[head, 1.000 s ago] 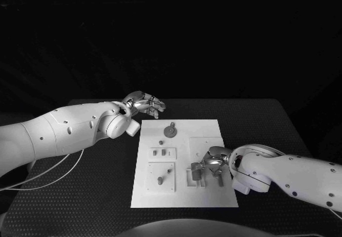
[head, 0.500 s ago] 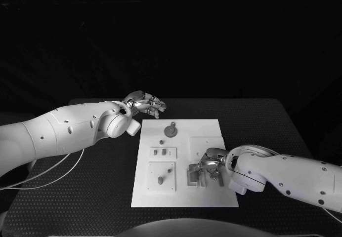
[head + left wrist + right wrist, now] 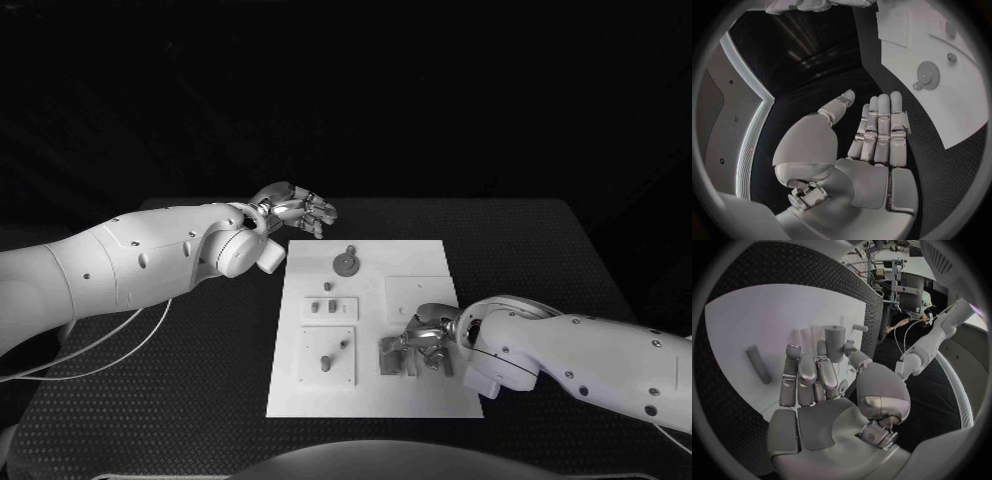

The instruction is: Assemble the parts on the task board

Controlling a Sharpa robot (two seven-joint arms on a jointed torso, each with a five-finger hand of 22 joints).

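The white task board (image 3: pixel 418 270) lies mid-table. On it are a round gear (image 3: pixel 345 264) at the back, small pegs (image 3: pixel 329 308) in the middle and a slanted pin (image 3: pixel 335 358) lower left. My right hand (image 3: pixel 426 345) is low over the board's near right part. There its thumb and a finger pinch an upright grey cylinder (image 3: pixel 834 342); a second cylinder (image 3: pixel 757 364) lies flat on the board (image 3: pixel 748 315) beside the fingers (image 3: pixel 798 375). My left hand (image 3: pixel 296 210) hovers off the board's far left corner, fingers nearly straight and close together, holding nothing. The left wrist view shows that left hand (image 3: pixel 879 130) near the gear (image 3: pixel 928 75).
The black textured table (image 3: pixel 534 250) surrounds the board, with bare surface to the right and behind. A thin white cable (image 3: pixel 116 350) loops on the table under my left arm.
My right hand has slid a little left and toward the board's near edge. The left hand has stayed still.
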